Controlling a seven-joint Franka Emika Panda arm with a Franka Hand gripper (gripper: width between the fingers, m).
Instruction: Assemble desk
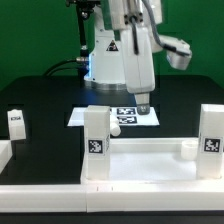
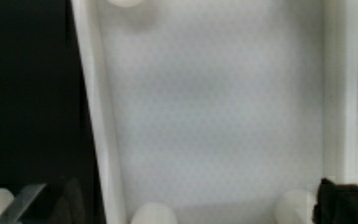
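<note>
On the black table (image 1: pixel 40 100), before a green backdrop, the white tabletop (image 1: pixel 140 165) lies flat. A tagged leg (image 1: pixel 95 133) stands upright at its end on the exterior view's left, and a second leg (image 1: pixel 210 135) at its other end. A third leg (image 1: pixel 15 122) lies well apart. Above the tabletop, the pincer (image 1: pixel 143 103) hangs spread wide, holding nothing. Only the wrist view shows both fingers (image 2: pixel 345 195) parted, with a rimmed white panel behind them; only the exterior view shows the legs.

One tabletop (image 1: pixel 150 166), three tagged legs (image 1: pixel 95 138) (image 1: pixel 211 135) (image 1: pixel 14 122), one marker board (image 1: pixel 85 116).
</note>
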